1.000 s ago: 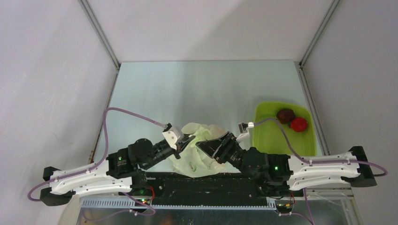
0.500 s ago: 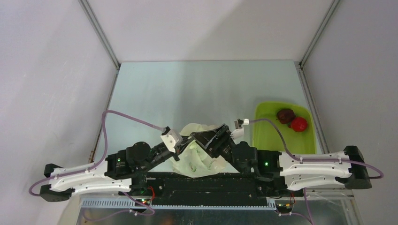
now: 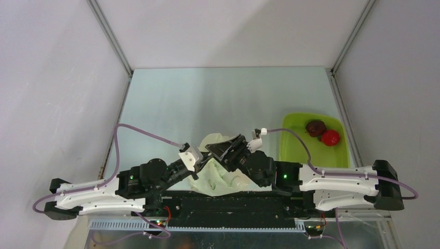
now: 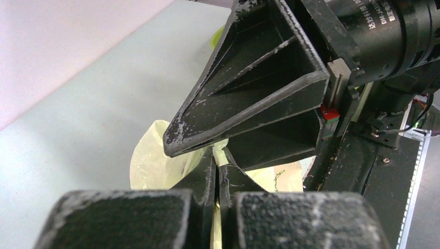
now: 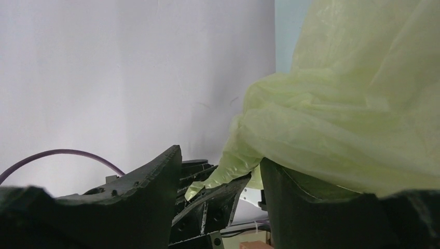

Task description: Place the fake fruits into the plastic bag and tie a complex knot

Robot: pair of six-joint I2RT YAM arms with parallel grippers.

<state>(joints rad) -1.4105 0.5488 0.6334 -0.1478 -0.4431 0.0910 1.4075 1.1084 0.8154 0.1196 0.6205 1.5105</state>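
Note:
The plastic bag (image 3: 222,179) lies crumpled between the two arms at the near edge; it also shows in the left wrist view (image 4: 155,163) and the right wrist view (image 5: 358,104). My left gripper (image 3: 206,157) is shut on a strip of the bag's film (image 4: 217,162). My right gripper (image 3: 220,145) is open right above it, its jaws straddling the left fingers (image 5: 220,199), and film drapes over one right finger (image 5: 306,207). A dark maroon fruit (image 3: 315,127) and a red fruit (image 3: 330,137) lie in the tray. No knot or grape cluster shows.
The lime-green tray (image 3: 303,155) stands to the right of the bag, beside the right arm. Metal frame posts rise at the table's back corners. The arms' base rail runs along the near edge just in front of the bag.
My right gripper has moved left and away from the tray, coming over the left gripper's fingertips. The left gripper has kept its hold and shifted slightly; the bag is bunched more under both.

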